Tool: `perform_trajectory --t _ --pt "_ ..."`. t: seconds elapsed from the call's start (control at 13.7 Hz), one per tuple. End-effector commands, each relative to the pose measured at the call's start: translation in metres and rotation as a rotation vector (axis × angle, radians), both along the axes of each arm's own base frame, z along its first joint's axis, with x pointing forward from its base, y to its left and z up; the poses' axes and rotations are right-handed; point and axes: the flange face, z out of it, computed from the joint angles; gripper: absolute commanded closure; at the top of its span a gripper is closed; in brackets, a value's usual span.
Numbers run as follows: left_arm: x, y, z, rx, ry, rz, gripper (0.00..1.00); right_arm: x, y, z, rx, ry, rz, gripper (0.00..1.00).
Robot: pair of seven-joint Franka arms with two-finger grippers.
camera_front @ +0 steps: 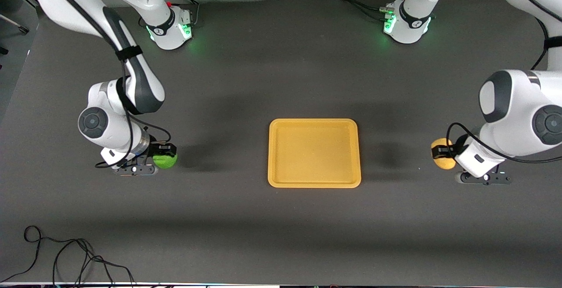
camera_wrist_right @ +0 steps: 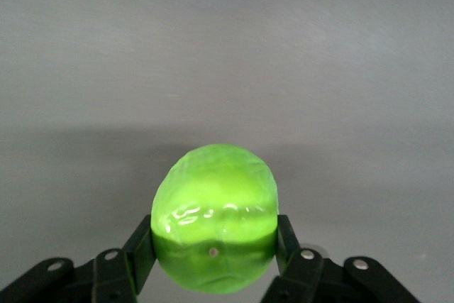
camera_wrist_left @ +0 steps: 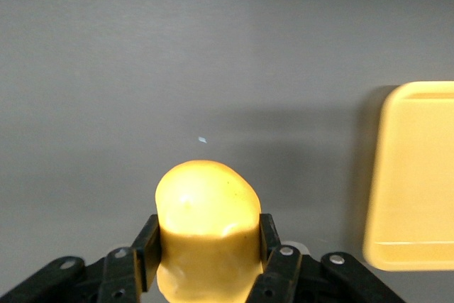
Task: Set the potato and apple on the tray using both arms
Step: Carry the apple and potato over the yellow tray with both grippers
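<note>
The orange-yellow tray (camera_front: 314,153) lies flat in the middle of the table with nothing on it; its edge also shows in the left wrist view (camera_wrist_left: 418,175). My left gripper (camera_front: 441,153) is shut on the yellow potato (camera_front: 441,160), at the left arm's end of the table; the potato (camera_wrist_left: 206,228) sits between both fingers. My right gripper (camera_front: 165,155) is shut on the green apple (camera_front: 165,161), at the right arm's end; the apple (camera_wrist_right: 215,218) fills the gap between the fingers. Both fruits are lifted off the table.
The dark grey table (camera_front: 281,81) stretches between the arms. A black cable (camera_front: 66,257) lies loose near the front edge at the right arm's end. The two bases (camera_front: 171,27) (camera_front: 406,24) stand lit green, farthest from the front camera.
</note>
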Motion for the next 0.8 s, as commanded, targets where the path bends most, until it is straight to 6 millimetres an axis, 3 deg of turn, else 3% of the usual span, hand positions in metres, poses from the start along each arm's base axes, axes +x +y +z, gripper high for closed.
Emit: perform_trajectory --t 0.0,0.07,0.29,0.37,0.44,0.59,0.73 --pt "-0.003 -0.078 0.022 -0.004 0.009 0.077 0.52 0.006 0.059 0.029 0.017 -0.029 -0.022 0.5" --pt "-0.008 -0.106 0.02 0.001 0.007 0.089 0.52 0.005 0.081 0.031 0.031 -0.035 -0.041 0.5" --pt "-0.018 -0.171 -0.018 0.013 0.018 0.097 0.52 0.007 0.142 0.047 0.122 -0.058 -0.031 0.5" --pt "-0.017 -0.187 -0.039 0.011 0.01 0.116 0.52 0.006 0.162 0.053 0.152 -0.063 -0.022 0.5" --pt "-0.018 -0.207 -0.062 0.012 -0.001 0.126 0.52 0.009 0.169 0.054 0.173 -0.064 -0.029 0.5" --pt "-0.02 -0.225 -0.104 0.014 0.003 0.135 0.52 0.012 0.182 0.054 0.189 -0.066 -0.04 0.5" --pt "-0.018 -0.231 -0.137 0.01 -0.001 0.145 0.52 0.008 0.2 0.049 0.189 -0.059 -0.027 0.51"
